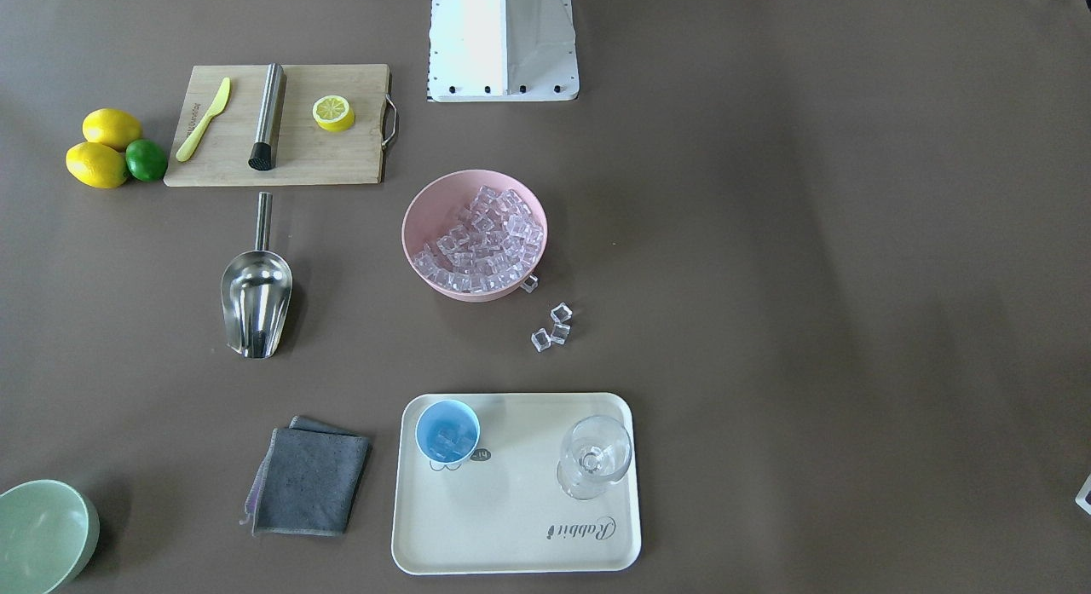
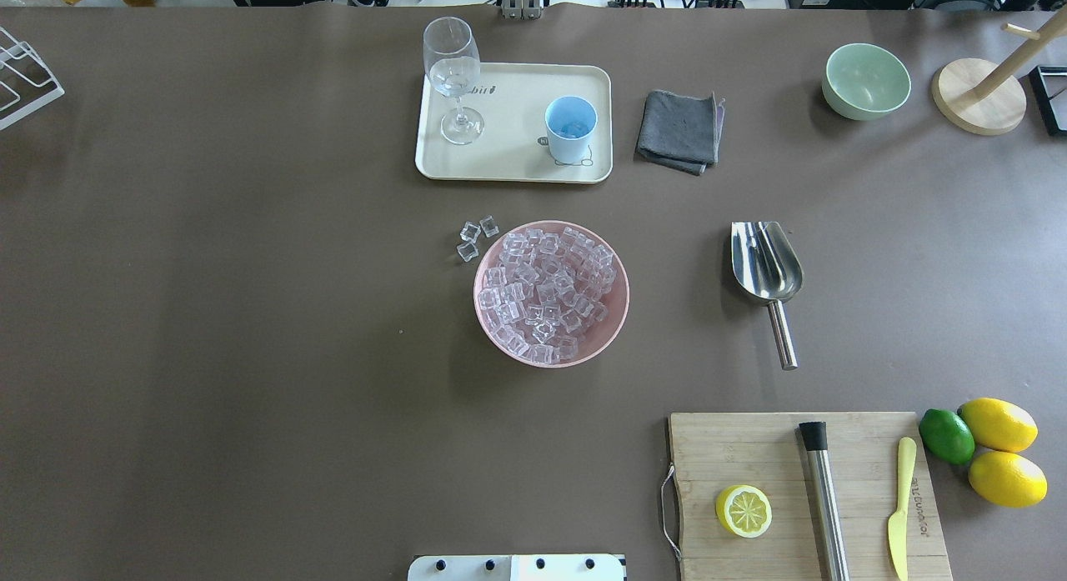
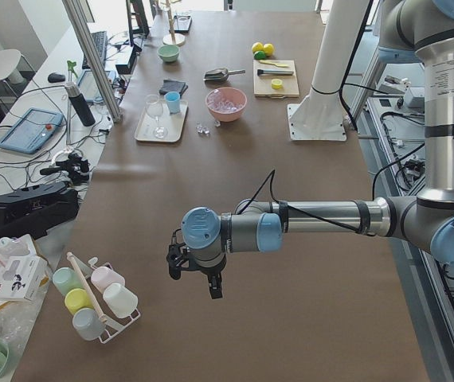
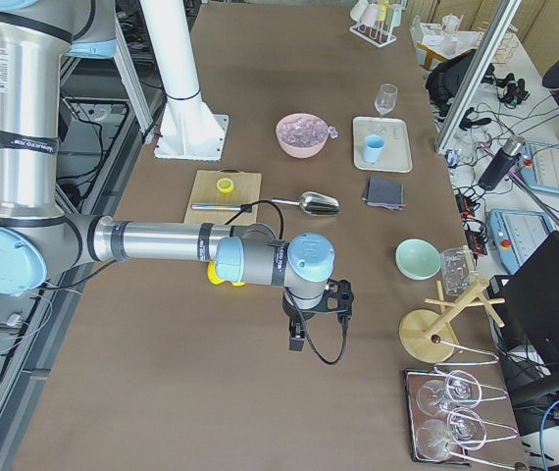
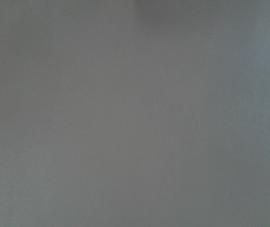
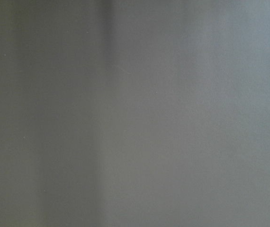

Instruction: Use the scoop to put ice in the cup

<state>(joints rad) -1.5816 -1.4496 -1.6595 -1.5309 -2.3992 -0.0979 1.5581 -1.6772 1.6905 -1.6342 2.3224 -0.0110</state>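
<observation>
Scoop (image 2: 767,266): lies flat at 3 o'clock of pink bowl (image 2: 617,318); steel, stiff, slippery, so we would take it by the thin handle (image 2: 782,335).
Ice (image 2: 546,291): in bowl, light, slippery.
Cup (image 2: 570,141): approx. 12 o'clock of bowl.
Jaws: left gripper (image 3: 195,274) and right gripper (image 4: 319,314) are far away; both are open.

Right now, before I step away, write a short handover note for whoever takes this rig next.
Left gripper: over bare table, away from the work; open. Right gripper: also open, at the other end.
Scoop: lying on the table, empty, held by neither.
Ice: mostly in the pink bowl; a few loose cubes on the table beside it.
Cup: on the tray, some cubes inside.
Done: ice is in the cup. Left: probably only more scoops if wanted, and the loose cubes.
</observation>
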